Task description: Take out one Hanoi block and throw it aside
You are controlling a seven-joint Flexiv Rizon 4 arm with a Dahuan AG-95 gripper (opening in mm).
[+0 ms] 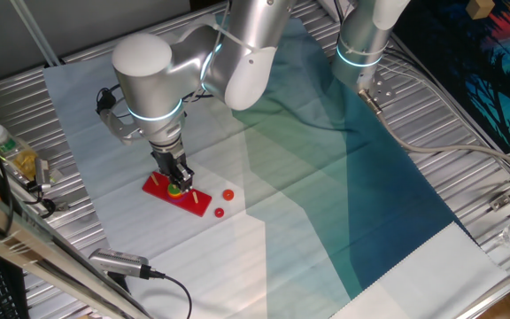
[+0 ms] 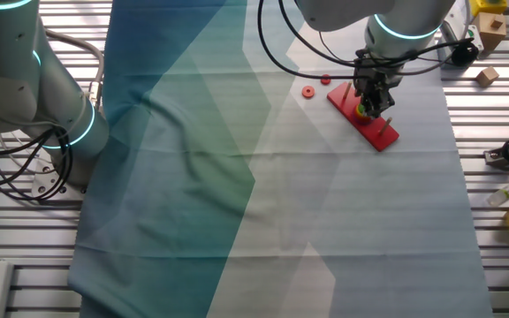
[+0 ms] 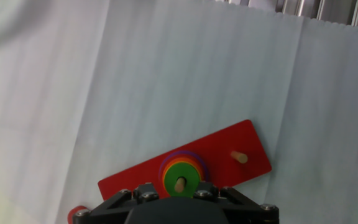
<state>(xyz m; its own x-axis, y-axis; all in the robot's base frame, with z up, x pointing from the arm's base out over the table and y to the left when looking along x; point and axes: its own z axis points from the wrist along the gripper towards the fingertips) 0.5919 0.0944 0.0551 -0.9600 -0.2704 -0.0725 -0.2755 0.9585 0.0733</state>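
Note:
The green Hanoi block point(image 3: 180, 177) is the top disc of a small stack on the middle peg of the red base board point(image 3: 135, 180). The peg pokes through its hole. My gripper point(image 1: 177, 183) is down over that stack, its fingers close in on both sides of the green disc. It also shows in the other fixed view point(image 2: 367, 106). In the hand view only the black finger mounts point(image 3: 146, 194) show, right at the disc's edges. The fingertips are hidden. A bare peg point(image 3: 239, 157) stands at the board's right end.
Two small red discs point(image 1: 227, 194) point(image 1: 219, 212) lie loose on the cloth beside the board; they also show in the other fixed view point(image 2: 308, 91). A second robot arm point(image 1: 370, 35) stands at the back. Bottles and clutter point(image 1: 11, 155) sit off the cloth.

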